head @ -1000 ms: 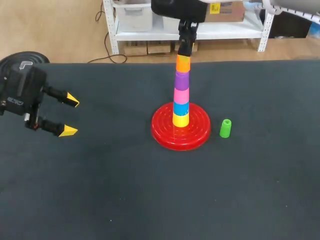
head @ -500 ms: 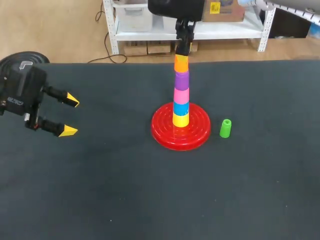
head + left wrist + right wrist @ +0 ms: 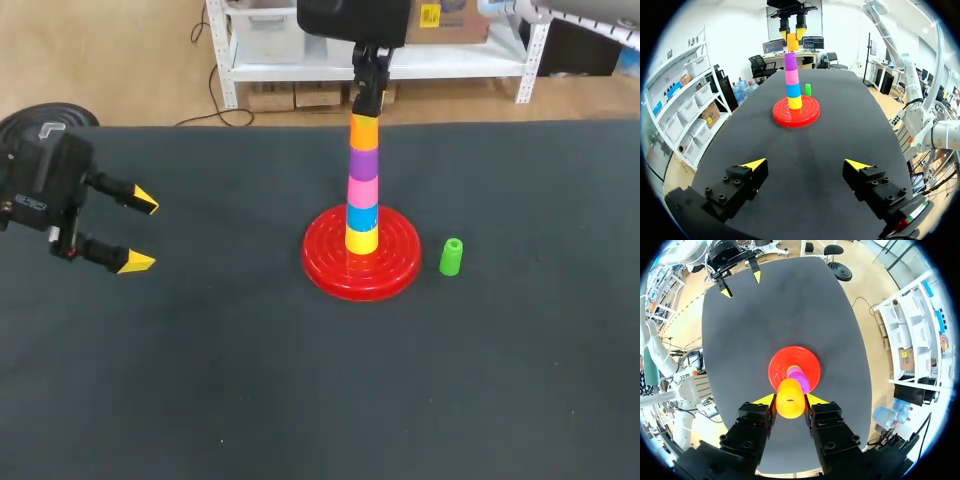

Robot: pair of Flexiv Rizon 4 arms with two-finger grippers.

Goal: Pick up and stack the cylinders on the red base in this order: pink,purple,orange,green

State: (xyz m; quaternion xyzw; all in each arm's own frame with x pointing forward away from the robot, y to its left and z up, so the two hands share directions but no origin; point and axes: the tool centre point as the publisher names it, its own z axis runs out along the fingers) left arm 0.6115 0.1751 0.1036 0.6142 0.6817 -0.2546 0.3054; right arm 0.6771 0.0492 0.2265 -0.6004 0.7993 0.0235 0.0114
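Tabletop (image 3: 300,400): right jaws clamp orange cylinder (image 3: 365,132).

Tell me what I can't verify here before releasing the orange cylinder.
1. Right wrist view: the orange cylinder, held in the right end effector, covers its own joint with the purple cylinder and the stack below.
2. Left wrist view: the stack is too far and small to judge seating.
3. Right wrist view: the green cylinder is out of sight, likely under the end effector's body.

In the right wrist view we lose the stack (image 3: 800,381) below the orange cylinder (image 3: 790,399), which sits between the fingers (image 3: 766,400) of the right gripper (image 3: 790,401).
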